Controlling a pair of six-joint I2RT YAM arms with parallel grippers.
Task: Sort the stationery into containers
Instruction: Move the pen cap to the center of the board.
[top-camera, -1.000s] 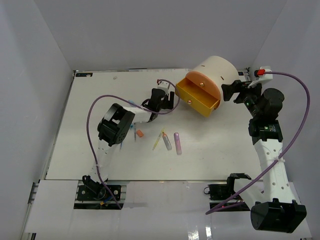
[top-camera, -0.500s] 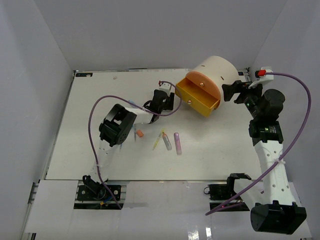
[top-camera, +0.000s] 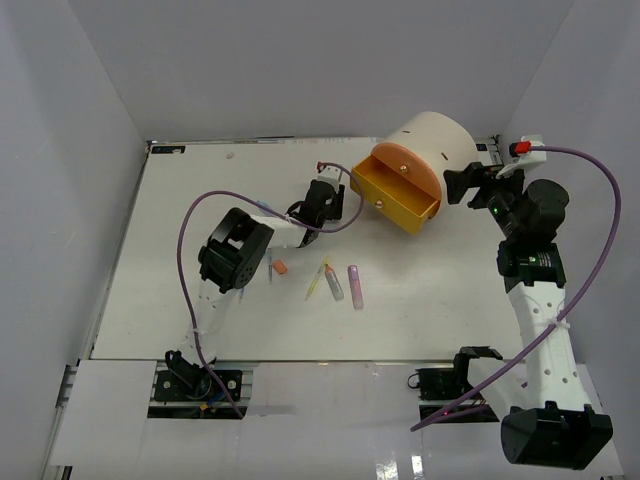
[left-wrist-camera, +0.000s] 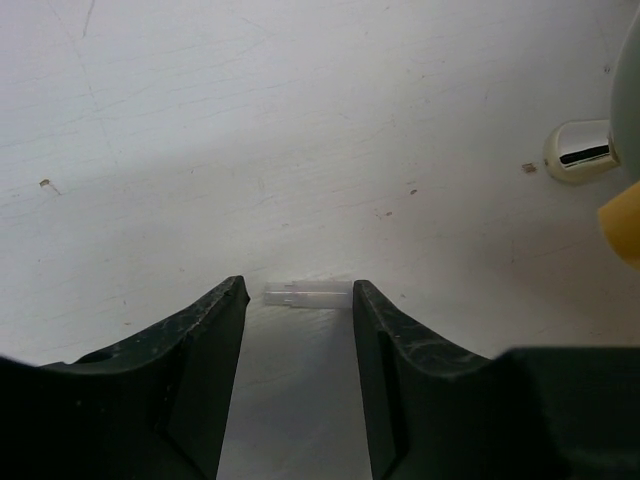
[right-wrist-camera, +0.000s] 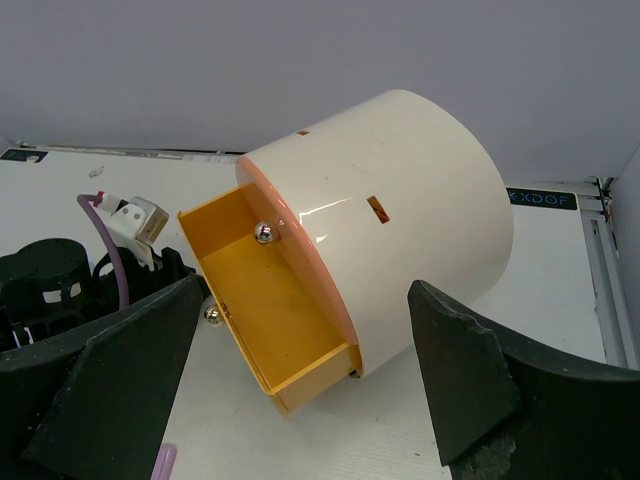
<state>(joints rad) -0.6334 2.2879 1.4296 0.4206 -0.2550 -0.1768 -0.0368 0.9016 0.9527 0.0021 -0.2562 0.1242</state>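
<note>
From above, the pens (top-camera: 331, 283) lie on the table (top-camera: 180, 220) near the pulled-out yellow drawer (top-camera: 398, 203); the left wrist view shows the left claw (left-wrist-camera: 298, 289) open, empty; the right wrist view shows the right claw (right-wrist-camera: 305, 292) wide open, empty, facing this drawer.

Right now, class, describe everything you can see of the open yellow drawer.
The yellow drawer is pulled out from the round face of the cream cylinder, which lies on its side. It looks like smooth plastic, box-shaped with thin walls, and its visible inside is empty. A small shiny round knob sits on its front.
</note>
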